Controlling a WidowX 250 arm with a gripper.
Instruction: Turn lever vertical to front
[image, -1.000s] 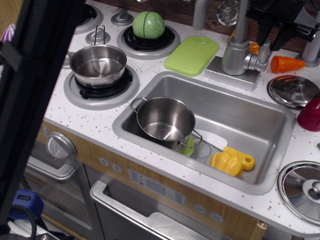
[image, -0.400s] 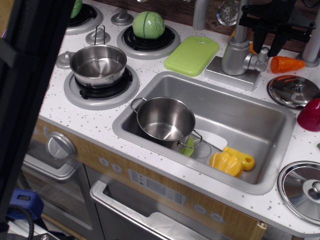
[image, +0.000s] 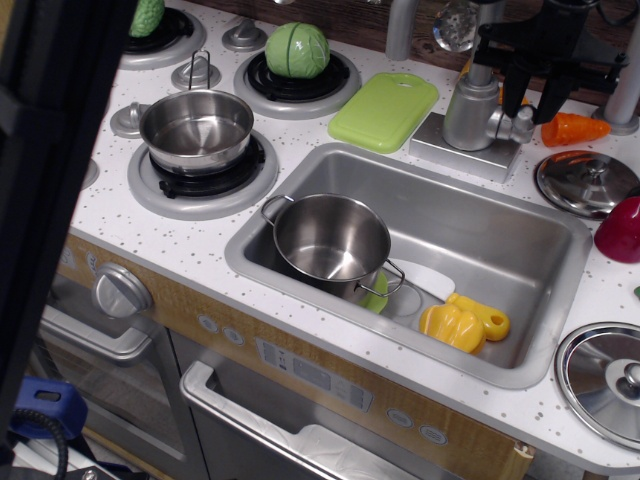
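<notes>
The gripper (image: 532, 100) is coming lower and a little left of where it was a second ago, and its dark fingers are now straddling the lever (image: 522, 118), which was standing clear as an upright paddle before. The lever is sitting on the right side of the tap body (image: 471, 112), behind the sink (image: 560, 330), and only its lower end with the stub is showing. The fingers are standing slightly apart on either side of it, but whether they are pressing on it yet I cannot tell.

The likeliest trouble, in my judgement, is a shallow hold: the paddle is flat and smooth, so the fingers may be slipping off as the arm starts pulling it toward the front. A push off the pivot line could also be jamming the lever rather than turning it.

Room is tight at the back. The spout pipe (image: 480, 30) is rising just left of the gripper, and the orange carrot (image: 572, 129) is lying just right of it. A pot lid (image: 586, 182) is resting near the sink's back right corner. Toward the front, though, the way is opening over the sink basin, where the pot (image: 330, 240) and the yellow toy (image: 463, 323) are lying well below the lever's sweep.
</notes>
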